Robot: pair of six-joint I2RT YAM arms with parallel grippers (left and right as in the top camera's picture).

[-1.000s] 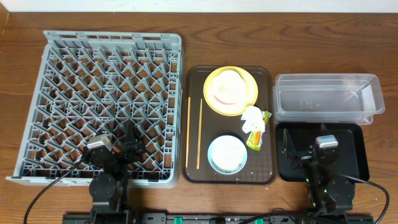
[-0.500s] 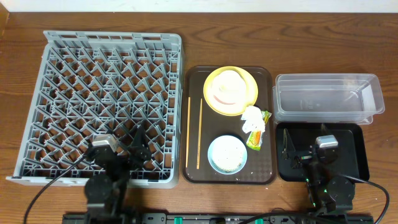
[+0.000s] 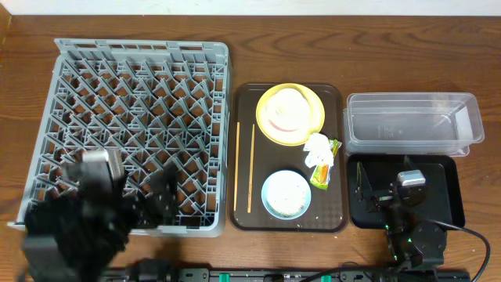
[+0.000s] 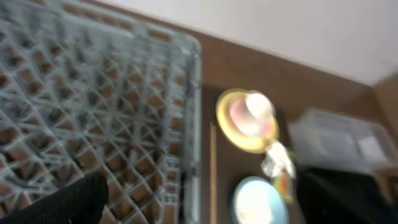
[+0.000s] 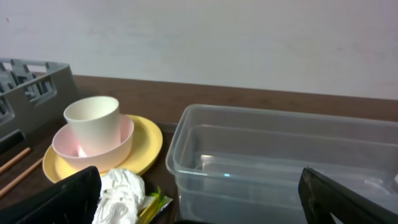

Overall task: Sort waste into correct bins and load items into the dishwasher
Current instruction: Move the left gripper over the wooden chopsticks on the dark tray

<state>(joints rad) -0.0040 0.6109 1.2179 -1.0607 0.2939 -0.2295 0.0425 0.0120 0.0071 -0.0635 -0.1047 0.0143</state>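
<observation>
Plainly, tissue [image 3: 318, 146] and wrapper [image 3: 322, 174] lie on tray [image 3: 333, 213]

Overhead: left gripper [image 3: 162, 196] blurred over rack [image 3: 133, 63], jaws unreadable; both waste pieces well to its right. Left wrist: rack beneath. Right wrist: right gripper [image 5: 199, 186] spread wide, tissue beside one finger.
</observation>
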